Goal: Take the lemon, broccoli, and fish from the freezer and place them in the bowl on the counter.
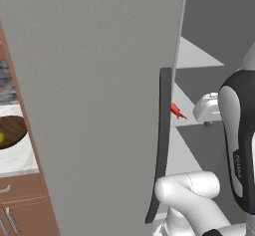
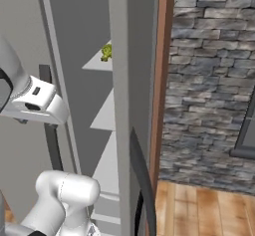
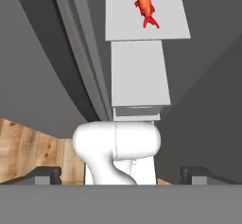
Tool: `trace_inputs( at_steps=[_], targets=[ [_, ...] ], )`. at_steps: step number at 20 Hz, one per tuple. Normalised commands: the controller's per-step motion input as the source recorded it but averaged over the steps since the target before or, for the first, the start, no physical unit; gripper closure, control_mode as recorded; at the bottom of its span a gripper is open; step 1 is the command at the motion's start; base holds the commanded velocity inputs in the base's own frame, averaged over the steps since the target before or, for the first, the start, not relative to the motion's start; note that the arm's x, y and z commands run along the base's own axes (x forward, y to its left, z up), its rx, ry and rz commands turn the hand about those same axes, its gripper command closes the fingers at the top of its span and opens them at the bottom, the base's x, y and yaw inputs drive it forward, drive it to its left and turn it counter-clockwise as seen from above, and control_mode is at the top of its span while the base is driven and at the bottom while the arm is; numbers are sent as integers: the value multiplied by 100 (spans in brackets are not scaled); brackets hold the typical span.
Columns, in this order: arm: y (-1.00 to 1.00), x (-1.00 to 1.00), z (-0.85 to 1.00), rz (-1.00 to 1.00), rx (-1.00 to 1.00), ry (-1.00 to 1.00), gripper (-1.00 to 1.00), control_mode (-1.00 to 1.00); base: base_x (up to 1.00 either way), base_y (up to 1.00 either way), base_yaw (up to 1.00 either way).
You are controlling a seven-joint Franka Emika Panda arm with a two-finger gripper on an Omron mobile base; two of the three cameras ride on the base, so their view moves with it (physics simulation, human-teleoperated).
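Fish on freezer shelf

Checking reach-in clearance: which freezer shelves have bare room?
The fish lies mid-shelf, bare white on both sides. The shelf below it is bare. The broccoli sits on an upper shelf. The open claw hangs above.

So the fish lay on a freezer shelf, broccoli sat on a higher shelf. Left of the open freezer door, the lemon sat in the bowl on the counter.
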Motion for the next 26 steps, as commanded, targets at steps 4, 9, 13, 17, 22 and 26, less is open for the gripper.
trace_inputs(
  at_steps=[4, 9, 13, 17, 22, 26],
  targets=[
    [0, 0, 0, 0, 0, 0, -100, 100, 8, -64, 0],
    [0, 0, 0, 0, 0, 0, -100, 100, 8, -60, 0],
    [0, 0, 0, 0, 0, 0, -100, 100, 18, -51, 0],
    [0, 0, 0, 0, 0, 0, -100, 100, 25, -51, 0],
    [-44, 26, 0, 0, 7, -9, -100, -100, 9, -9, 0],
    [-28, 75, 0, 2, 8, -14, -100, -100, 0, 0, 0]
  ],
)
